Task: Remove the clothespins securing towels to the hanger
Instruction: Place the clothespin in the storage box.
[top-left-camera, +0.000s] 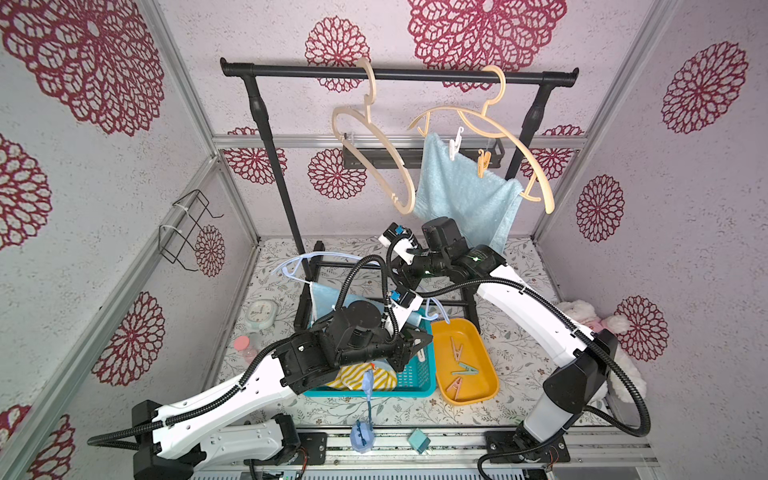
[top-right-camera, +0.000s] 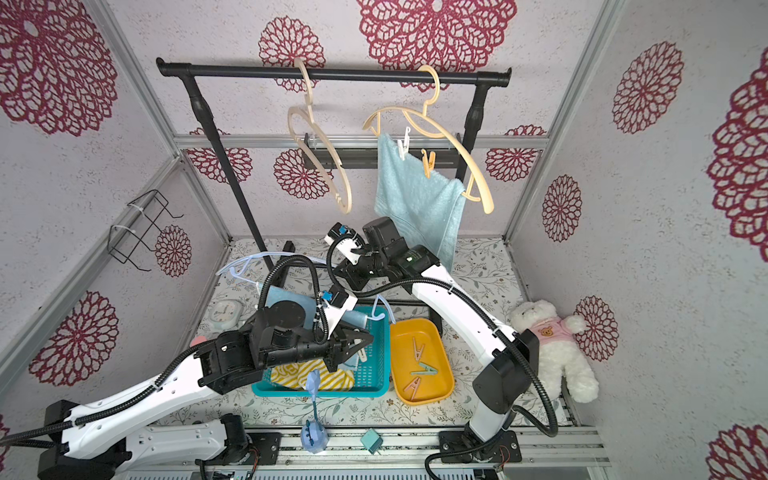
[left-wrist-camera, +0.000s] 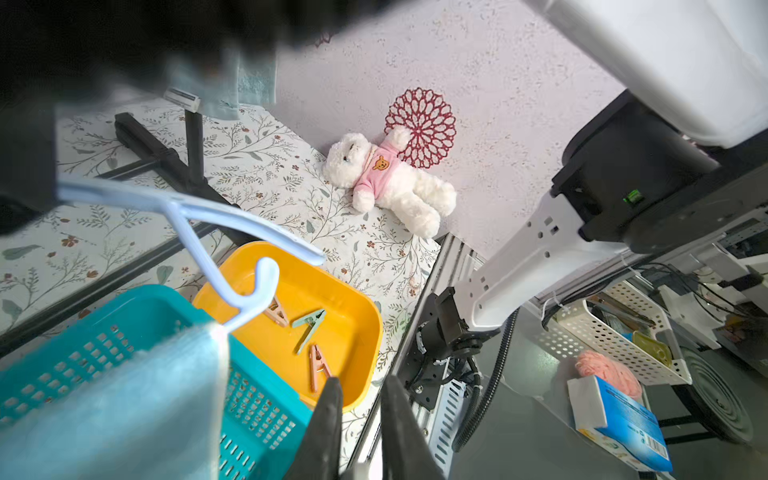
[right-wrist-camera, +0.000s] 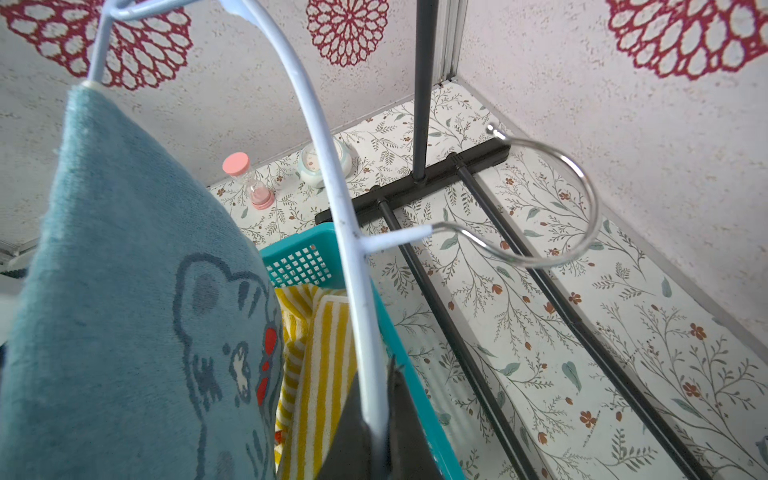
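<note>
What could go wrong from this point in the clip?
The right gripper is shut on the thin blue hanger, which might slip or twist. Its blue towel hangs over the teal basket and could snag there. Two clothespins on the plain towel still need removing.

Wallpapered test booth (top-left-camera: 291, 124) with aluminium framing (top-left-camera: 399, 141).

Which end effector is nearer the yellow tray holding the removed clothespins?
Left. The left end effector hangs over the teal basket, right beside the yellow tray. The right end effector sits farther back toward the rack, clamped on the blue hanger.
</note>
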